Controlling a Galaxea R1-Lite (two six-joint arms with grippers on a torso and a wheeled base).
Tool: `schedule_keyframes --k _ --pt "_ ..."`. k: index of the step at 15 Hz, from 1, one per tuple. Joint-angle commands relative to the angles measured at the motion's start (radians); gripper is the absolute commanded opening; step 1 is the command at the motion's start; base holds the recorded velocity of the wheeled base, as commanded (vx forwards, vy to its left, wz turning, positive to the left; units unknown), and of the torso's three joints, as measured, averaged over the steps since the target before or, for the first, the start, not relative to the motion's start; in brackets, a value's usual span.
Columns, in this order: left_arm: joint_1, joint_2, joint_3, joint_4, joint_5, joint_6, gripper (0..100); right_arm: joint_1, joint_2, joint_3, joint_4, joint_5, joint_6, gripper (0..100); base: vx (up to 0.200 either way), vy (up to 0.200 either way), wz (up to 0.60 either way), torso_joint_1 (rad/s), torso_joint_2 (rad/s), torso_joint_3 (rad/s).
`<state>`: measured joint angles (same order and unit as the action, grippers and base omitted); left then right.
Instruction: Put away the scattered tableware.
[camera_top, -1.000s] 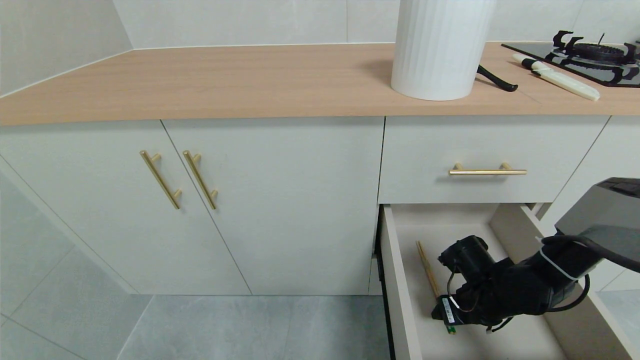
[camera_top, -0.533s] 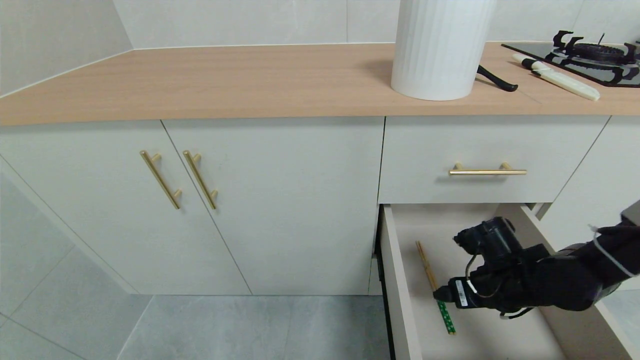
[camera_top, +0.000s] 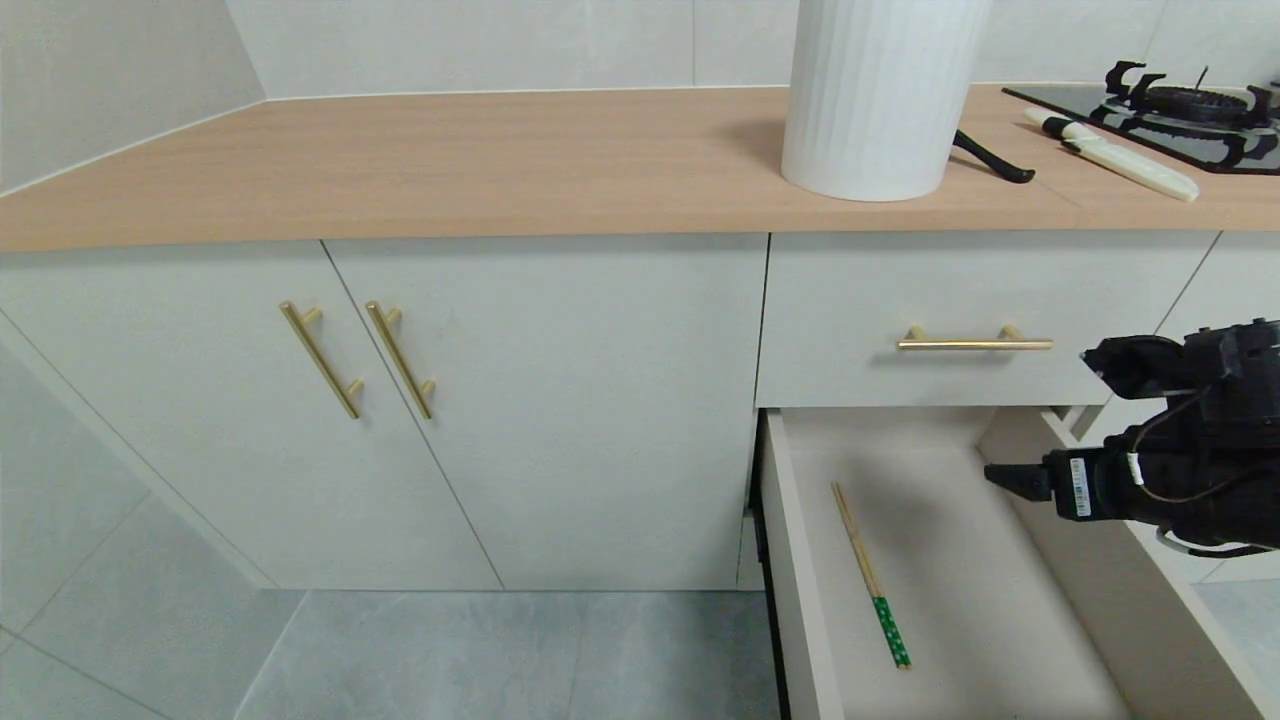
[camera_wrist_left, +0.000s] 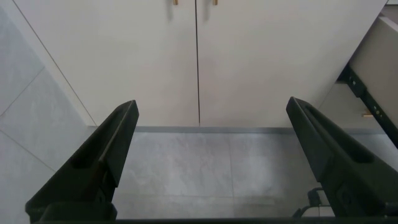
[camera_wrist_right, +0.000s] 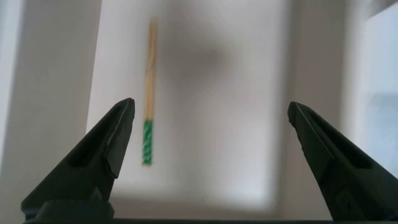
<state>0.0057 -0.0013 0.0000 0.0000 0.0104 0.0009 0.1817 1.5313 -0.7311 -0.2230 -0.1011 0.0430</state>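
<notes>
Here, your chopsticks (camera_top: 870, 578) lay flat in the open drawer (camera_top: 790, 560), near its left wall. Your right gripper (camera_top: 1040, 415) hung over the drawer's right wall, jaws spread, empty; left gripper (camera_wrist_left: 212, 106) also spread, empty.

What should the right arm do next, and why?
Probably raise the right gripper toward the white knife on the counter: the chopsticks already lie in the open drawer, the gripper is open and empty, and the knife is not yet stored.
</notes>
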Motion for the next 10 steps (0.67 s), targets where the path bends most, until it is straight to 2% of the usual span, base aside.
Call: schedule_keyframes --k 1,3,6,10 --pt "0.000 0.001 0.000 0.000 0.002 0.001 100 -0.007 -0.056 0.016 -0.001 0.001 -0.025 100 0.000 0.000 0.00 0.000 0.00 0.000" --pt "0.000 0.001 0.000 0.000 0.000 0.001 100 -0.001 -0.053 0.039 -0.007 0.003 -0.057 100 0.000 0.000 0.00 0.044 -0.19 -0.132" --pt "0.000 0.001 0.000 0.000 0.000 0.001 100 -0.001 -0.053 0.041 -0.007 0.003 -0.057 100 0.000 0.000 0.00 0.066 -0.25 -0.279" --pt "0.000 0.001 0.000 0.000 0.000 0.001 100 -0.001 -0.043 0.045 -0.007 0.003 -0.060 100 0.000 0.000 0.00 0.172 -0.54 -0.293"
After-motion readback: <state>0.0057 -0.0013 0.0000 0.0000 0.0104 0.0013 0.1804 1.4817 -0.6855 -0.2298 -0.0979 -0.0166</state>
